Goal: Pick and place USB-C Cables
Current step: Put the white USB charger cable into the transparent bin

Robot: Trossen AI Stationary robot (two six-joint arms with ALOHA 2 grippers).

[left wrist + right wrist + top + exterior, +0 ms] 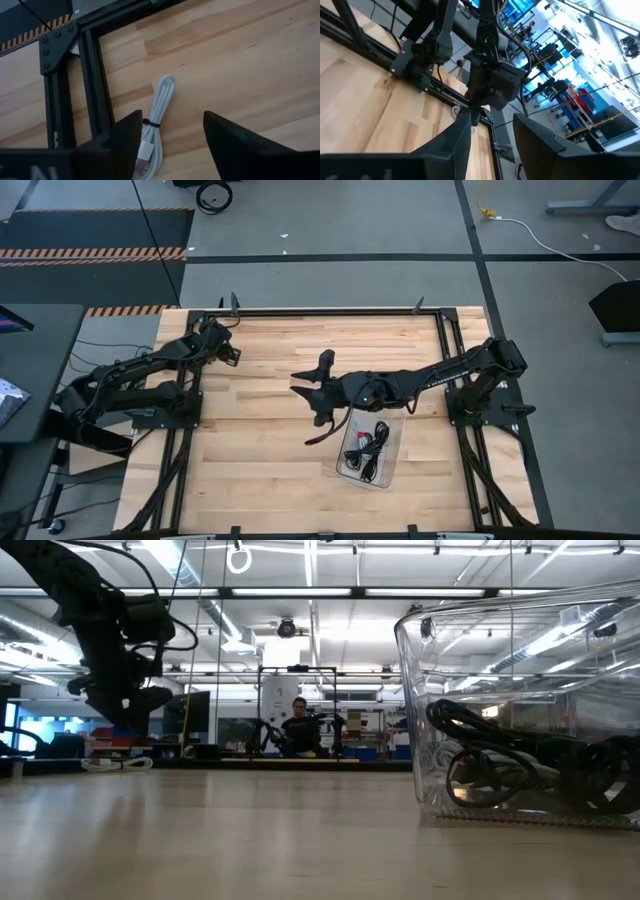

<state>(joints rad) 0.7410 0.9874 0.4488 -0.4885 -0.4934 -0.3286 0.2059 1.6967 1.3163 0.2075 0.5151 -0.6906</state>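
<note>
The open left gripper [170, 145] hovers over a white, tied, folded USB-C cable [157, 120] at the high view's upper left, light and limp, best pinched mid-bundle; the right gripper [318, 395] gapes mid-frame.

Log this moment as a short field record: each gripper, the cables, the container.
left gripper: open, hovering over a white USB-C cable beside the black frame at the table's far left
right gripper: open, empty, mid-table, raised
clear bin: on the wooden table, near the right arm
cables in bin: black coils, one with red
person: far background, beyond the table
</note>
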